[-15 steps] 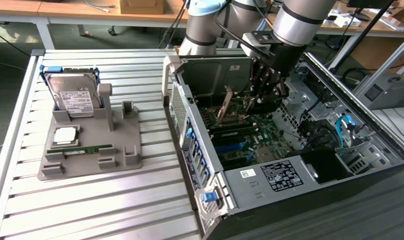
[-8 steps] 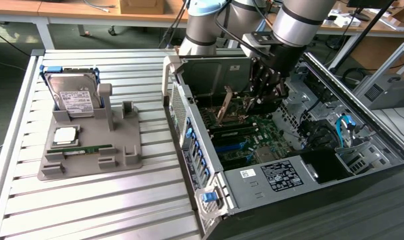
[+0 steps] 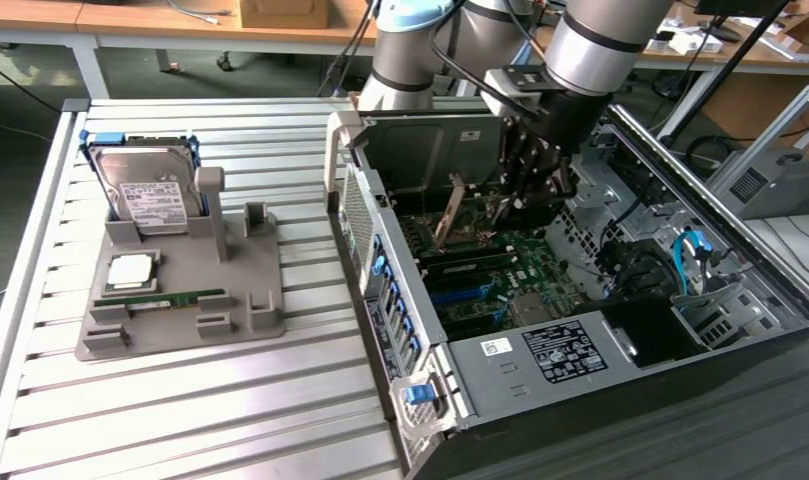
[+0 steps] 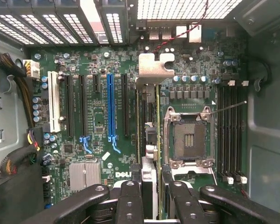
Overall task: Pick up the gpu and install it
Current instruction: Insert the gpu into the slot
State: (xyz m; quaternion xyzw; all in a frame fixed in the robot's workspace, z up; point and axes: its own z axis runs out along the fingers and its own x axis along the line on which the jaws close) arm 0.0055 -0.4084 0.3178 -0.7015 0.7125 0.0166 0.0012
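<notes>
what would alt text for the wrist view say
Seen edge-on, the gpu, a thin card with a silver bracket, is held by the end effector above a green Dell motherboard inside an open computer case. Beside the card lie an empty CPU socket, a blue expansion slot and black ones.

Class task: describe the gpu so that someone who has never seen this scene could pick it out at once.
Start at the open computer case on the exterior view's right, where the robot arm reaches inside. Between the hand and the green motherboard, the gpu stands on edge. Unlike the memory stick and hard drive on the grey tray, it is a thin card with a silver bracket.
</notes>
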